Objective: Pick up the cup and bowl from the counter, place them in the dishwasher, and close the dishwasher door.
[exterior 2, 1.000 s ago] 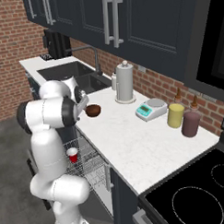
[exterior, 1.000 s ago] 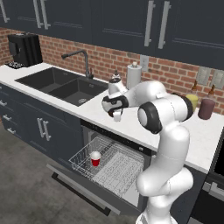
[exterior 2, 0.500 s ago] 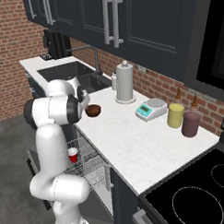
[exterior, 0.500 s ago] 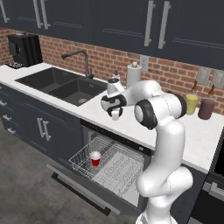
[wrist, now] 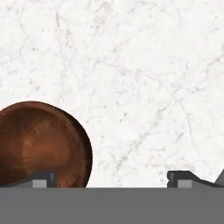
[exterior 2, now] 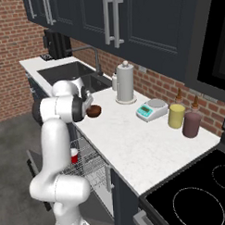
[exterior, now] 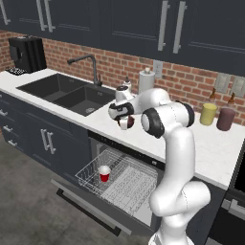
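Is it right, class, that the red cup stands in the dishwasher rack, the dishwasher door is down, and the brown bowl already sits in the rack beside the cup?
Not quite. The red cup does stand in the dishwasher rack with the dishwasher door down, but the brown bowl sits on the counter, not in the rack. The right base view shows it there, close to the arm.

A white marbled counter (exterior 2: 134,146) holds a brown bowl (exterior 2: 93,111). A paper towel roll (exterior 2: 124,83), scale (exterior 2: 151,109) and two jars (exterior 2: 184,119) stand behind.
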